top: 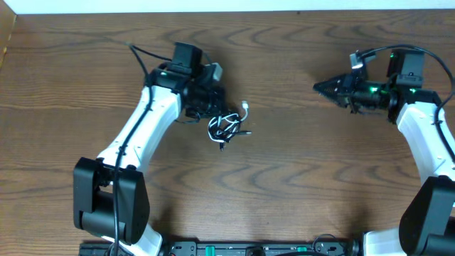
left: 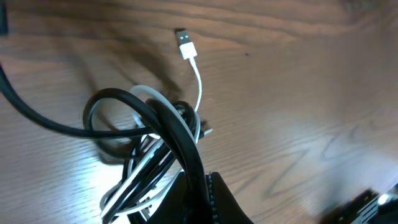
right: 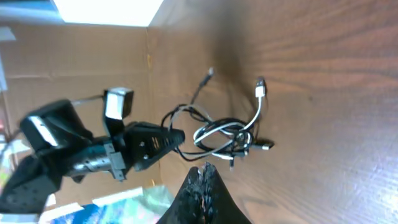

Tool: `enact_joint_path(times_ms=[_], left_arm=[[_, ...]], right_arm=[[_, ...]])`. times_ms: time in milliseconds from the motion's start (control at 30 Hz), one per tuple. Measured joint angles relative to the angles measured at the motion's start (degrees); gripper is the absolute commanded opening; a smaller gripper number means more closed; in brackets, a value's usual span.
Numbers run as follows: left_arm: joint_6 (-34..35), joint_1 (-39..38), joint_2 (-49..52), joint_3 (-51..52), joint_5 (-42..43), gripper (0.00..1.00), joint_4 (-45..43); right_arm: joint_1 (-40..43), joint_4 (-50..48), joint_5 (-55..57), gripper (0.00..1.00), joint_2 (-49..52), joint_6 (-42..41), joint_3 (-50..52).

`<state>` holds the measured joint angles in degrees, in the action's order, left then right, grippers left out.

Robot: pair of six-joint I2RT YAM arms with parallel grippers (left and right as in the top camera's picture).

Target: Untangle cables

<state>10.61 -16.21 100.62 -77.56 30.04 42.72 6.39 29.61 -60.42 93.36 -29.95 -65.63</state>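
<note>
Left arm (top: 153, 117): reaches from the near-left corner up and in toward mid-table (top: 284, 199).

Left gripper (top: 205, 110): well above the wood, at the left edge of the cables (top: 227, 128). Fingers drawn together. In the left wrist view the black cable (left: 118, 96) runs down from its loop straight into the finger tips (left: 202, 193) at the bottom of frame; reads as clamped on that black strand. The right wrist view agrees: the pointed tip meets the black loop at the bundle's left side.

Cables: one small knotted bundle, a little left of table centre, just beside the left gripper. The black cable makes a wide loop on the left of the knot. The white cable (left: 199, 87) winds through it in several turns, then breaks free and curves away above bare wood, ending in a white plug (left: 185, 46) that hangs in the air, apart from the knot. A thin black tail with a small plug end (right: 208, 73) sticks out the far side.

Right gripper (top: 318, 87): well apart from the bundle, off to the right, pointing toward it. Fingers pressed shut, nothing between them.

Right arm (top: 426, 142): rises along the right edge of the table.
</note>
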Motion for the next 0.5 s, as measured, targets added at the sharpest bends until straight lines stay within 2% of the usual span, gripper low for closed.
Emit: enact_joint_path(times_ms=[67,167,267,300,333,367,400,433,500], left_arm=[[-0.6,-1.1,0.0,0.0,0.8,0.07,-1.0],[-2.1,-1.2,0.0,0.0,6.4,0.07,-3.6],[-3.3,-1.2,0.0,0.0,12.4,0.08,-5.3],[-3.7,-1.4,0.0,0.0,13.7,0.15,-5.4],[-4.7,-1.9,0.0,0.0,15.1,0.38,-5.3],[-5.0,-2.4,0.0,0.0,15.6,0.53,-5.3],[-6.1,-3.4,0.0,0.0,15.7,0.61,-5.3],[-6.4,-4.2,0.0,0.0,14.6,0.64,-5.1],[-6.8,-6.5,0.0,0.0,9.5,0.64,-3.1]], right_arm=[[-1.3,2.0,0.9,0.18,0.0,1.9,0.0],[-2.4,3.2,2.3,0.35,0.0,3.6,0.0],[-2.8,3.7,3.6,0.42,0.0,4.8,0.0],[-2.8,4.3,4.3,0.45,0.0,4.9,0.0],[-2.8,4.7,5.2,0.47,0.0,5.2,0.0],[-2.7,5.4,6.6,0.5,0.0,5.5,0.0],[-2.7,6.0,7.7,0.52,0.0,5.7,0.0],[-2.6,6.6,8.7,0.54,0.0,5.8,0.0],[-2.4,7.8,11.4,0.57,0.0,6.4,0.0]])
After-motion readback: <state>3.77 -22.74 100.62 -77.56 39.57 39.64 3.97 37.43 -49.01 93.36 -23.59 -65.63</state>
